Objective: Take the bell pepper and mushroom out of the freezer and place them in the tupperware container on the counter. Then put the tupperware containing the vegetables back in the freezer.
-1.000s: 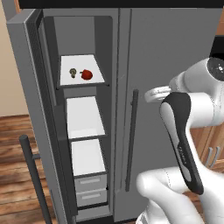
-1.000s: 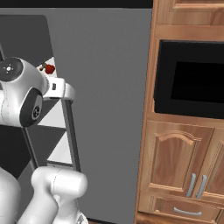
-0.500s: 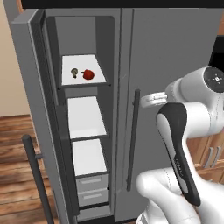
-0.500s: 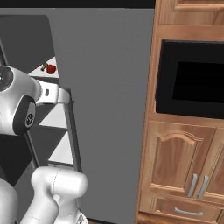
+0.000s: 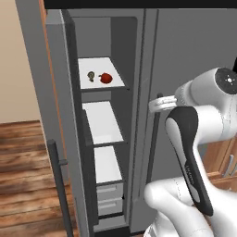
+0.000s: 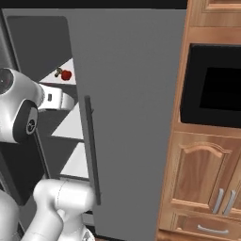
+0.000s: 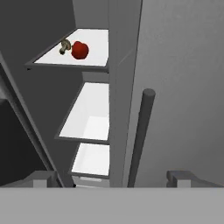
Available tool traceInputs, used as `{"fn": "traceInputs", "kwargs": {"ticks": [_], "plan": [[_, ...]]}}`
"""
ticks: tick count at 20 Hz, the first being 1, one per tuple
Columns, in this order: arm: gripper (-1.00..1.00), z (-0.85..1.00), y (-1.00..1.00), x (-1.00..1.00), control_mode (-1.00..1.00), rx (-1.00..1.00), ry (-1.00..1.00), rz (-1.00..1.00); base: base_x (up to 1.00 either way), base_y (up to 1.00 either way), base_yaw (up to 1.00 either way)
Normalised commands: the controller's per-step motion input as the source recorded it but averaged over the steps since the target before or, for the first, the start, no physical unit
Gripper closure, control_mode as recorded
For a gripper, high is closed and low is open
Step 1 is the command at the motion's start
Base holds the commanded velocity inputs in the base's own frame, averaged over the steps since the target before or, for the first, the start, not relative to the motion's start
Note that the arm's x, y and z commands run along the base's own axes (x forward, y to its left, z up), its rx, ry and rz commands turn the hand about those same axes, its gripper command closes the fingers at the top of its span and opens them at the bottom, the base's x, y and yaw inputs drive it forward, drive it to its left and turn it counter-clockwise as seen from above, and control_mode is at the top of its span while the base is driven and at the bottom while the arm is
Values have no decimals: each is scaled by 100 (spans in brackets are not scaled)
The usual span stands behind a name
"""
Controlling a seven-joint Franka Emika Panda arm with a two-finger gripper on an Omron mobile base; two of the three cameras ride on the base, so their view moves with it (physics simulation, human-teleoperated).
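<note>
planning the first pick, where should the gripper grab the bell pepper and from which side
Grip the bell pepper across its round red body, coming in from the freezer's open front. The mushroom sits close on its left, so keep the fingers off that side. The open gripper looks wide enough.

Arm folded upright in front of base: lower link rises from base, white elbow joint bulks high, dark-faced link drops down below it. Left base view: elbow at right, wrist section pointing left and roughly level. Right base view: elbow at left edge, white wrist section reaching right.

Hand (image 7: 112, 179): 2 finger tips (image 7: 41, 178) at bottom of hand view, set far apart toward opposite sides, i.e. jaws spread wide. Nothing betw. them, no contact w/ anything. Hand cam looks forward and slightly down, approx. level roll.
</note>
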Motion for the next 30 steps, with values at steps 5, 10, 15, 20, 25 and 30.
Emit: {"fn": "traceInputs", "kwargs": {"ticks": [5, 10, 15, 20, 25, 30], "plan": [[-100, 0, 0, 0, 100, 0, 0, 0, 0, 36, 0], [-100, 0, 0, 0, 100, 0, 0, 0, 1, 35, 0], [-100, 0, 0, 0, 100, 0, 0, 0, 17, 26, 0], [-100, -1, 0, 6, -100, 0, 0, 0, 27, 13, -1], [-100, -6, 0, 20, -100, 0, 0, 2, 0, 0, 0], [-100, 5, 3, 4, -100, 3, 0, 3, 0, 0, 0]]}}
